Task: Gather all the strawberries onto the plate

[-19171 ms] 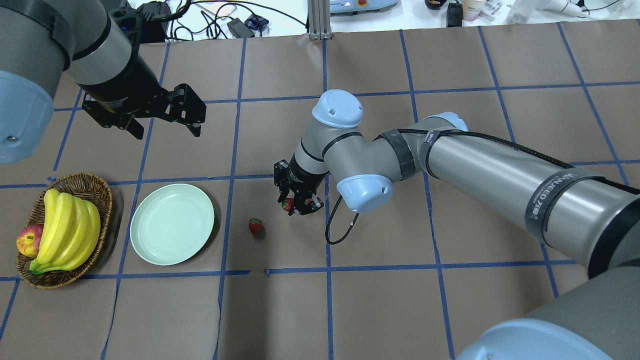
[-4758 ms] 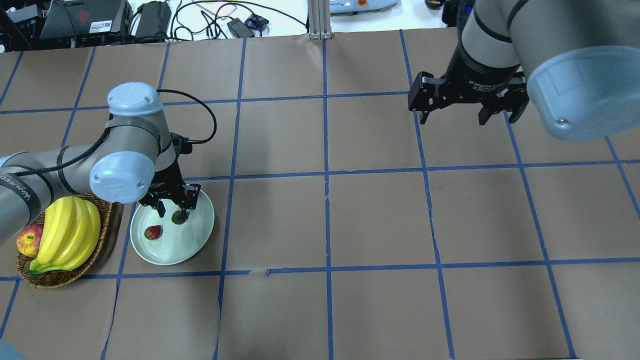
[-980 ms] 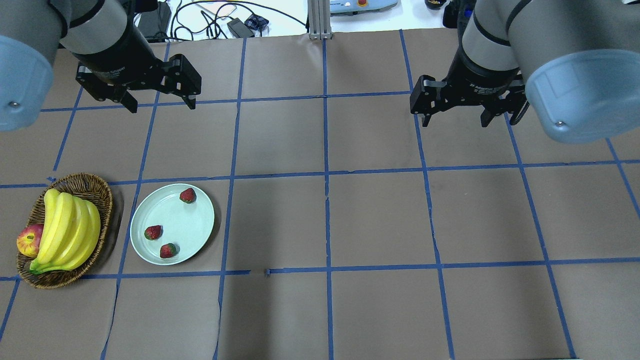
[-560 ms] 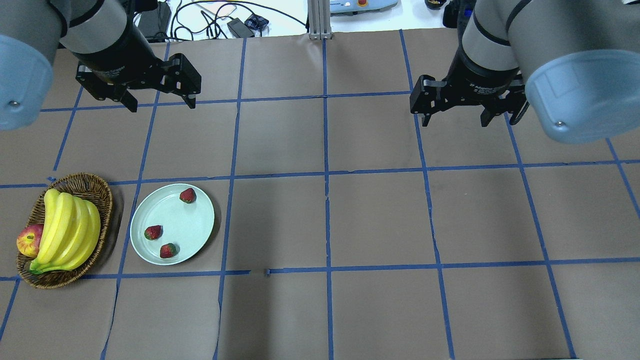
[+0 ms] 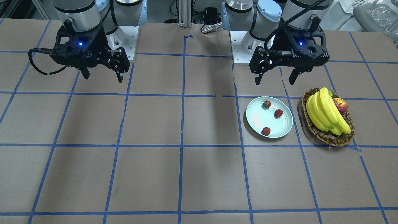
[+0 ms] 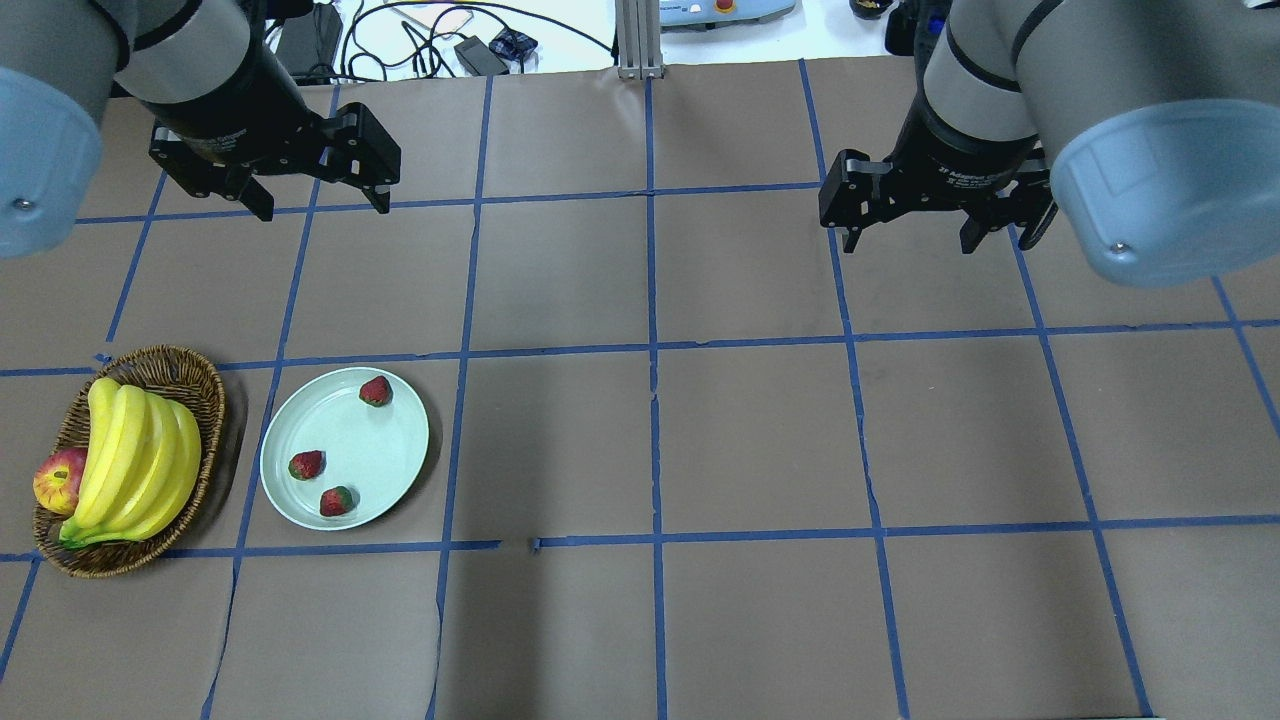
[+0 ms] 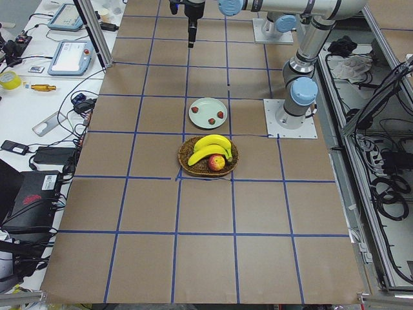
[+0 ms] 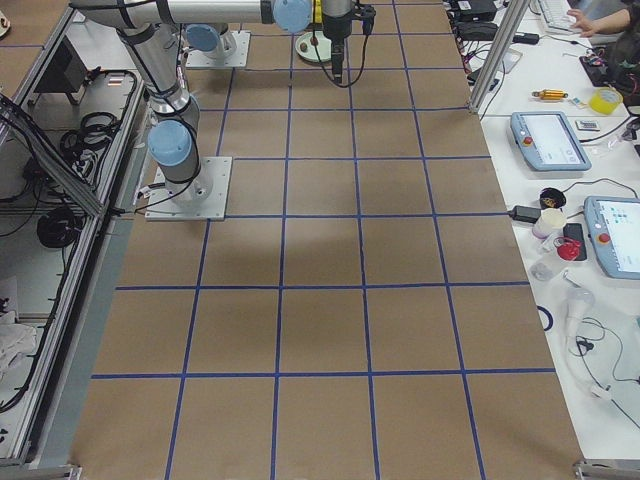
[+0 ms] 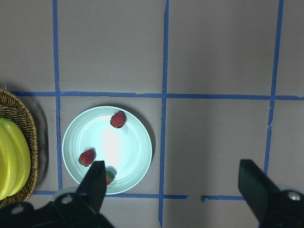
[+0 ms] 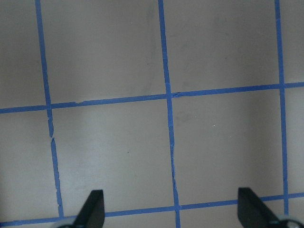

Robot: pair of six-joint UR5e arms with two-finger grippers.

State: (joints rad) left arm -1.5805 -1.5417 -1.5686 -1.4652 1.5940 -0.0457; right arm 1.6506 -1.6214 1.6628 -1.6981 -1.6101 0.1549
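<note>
Three strawberries (image 6: 306, 465) lie apart on your plate (image 6: 375, 450), pointing unclear; left and right jaws gape, empty.

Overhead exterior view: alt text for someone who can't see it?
Three strawberries lie apart on a pale green plate at the view's left, beside a wicker basket of bananas and an apple. The left gripper and right gripper hang open and empty above the far side of the gridded table.

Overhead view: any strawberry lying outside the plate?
No, all three strawberries lie on the plate, inside its rim.
</note>
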